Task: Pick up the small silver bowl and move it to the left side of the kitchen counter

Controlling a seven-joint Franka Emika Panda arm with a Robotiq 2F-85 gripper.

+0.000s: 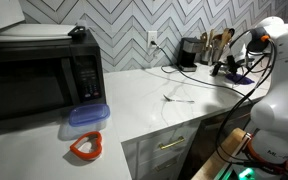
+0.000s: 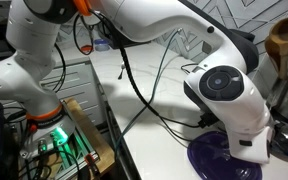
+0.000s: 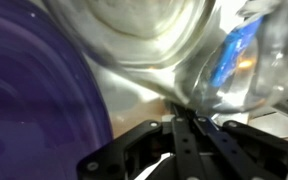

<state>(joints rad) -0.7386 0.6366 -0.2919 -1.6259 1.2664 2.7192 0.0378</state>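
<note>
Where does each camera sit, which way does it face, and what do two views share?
Exterior view: looks along the kitchen counter toward microwave and tiled wall; arm at right.
Exterior view: beside the arm, looking down at the purple dish.
Wrist view: behind the shut gripper, above the purple dish.
The last two share the purple dish.
</note>
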